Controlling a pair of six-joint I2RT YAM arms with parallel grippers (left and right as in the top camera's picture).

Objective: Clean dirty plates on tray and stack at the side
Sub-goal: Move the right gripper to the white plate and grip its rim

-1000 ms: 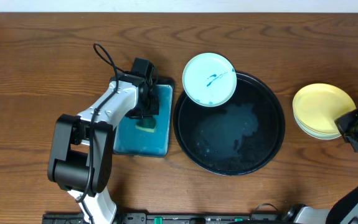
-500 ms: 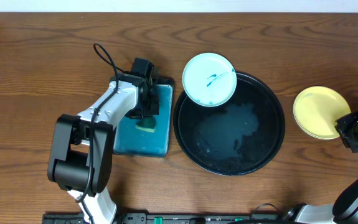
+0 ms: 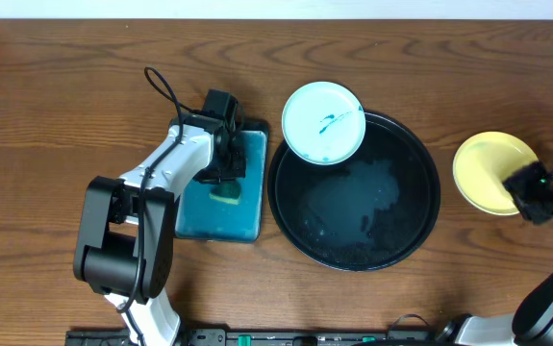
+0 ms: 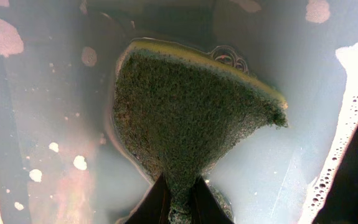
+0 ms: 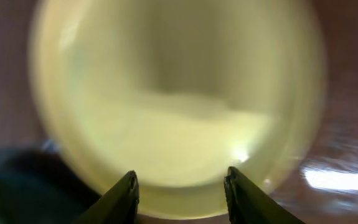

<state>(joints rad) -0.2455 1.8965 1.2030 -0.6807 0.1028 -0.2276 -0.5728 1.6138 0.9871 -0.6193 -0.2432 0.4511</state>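
A pale mint plate (image 3: 324, 122) with a teal scribble rests on the upper left rim of the round black tray (image 3: 391, 226), which is wet. A yellow plate (image 3: 488, 171) lies on the table to the right of the tray. My right gripper (image 3: 521, 187) is at that plate's near right edge. In the right wrist view the gripper (image 5: 180, 190) stands open, its fingers astride the rim of the yellow plate (image 5: 172, 93) without pinching it. My left gripper (image 4: 180, 205) is shut on a green-and-yellow sponge (image 4: 191, 112) and holds it down in the basin water.
The rectangular teal basin (image 3: 194, 216) with soapy water sits left of the tray, with the left gripper (image 3: 226, 178) and the sponge (image 3: 225, 195) inside it. A black cable (image 3: 161, 91) loops behind the left arm. The table's right edge is close to the yellow plate.
The yellow plate has come down level on the table at the right. My right gripper has opened and let go of it. The left arm has not moved.
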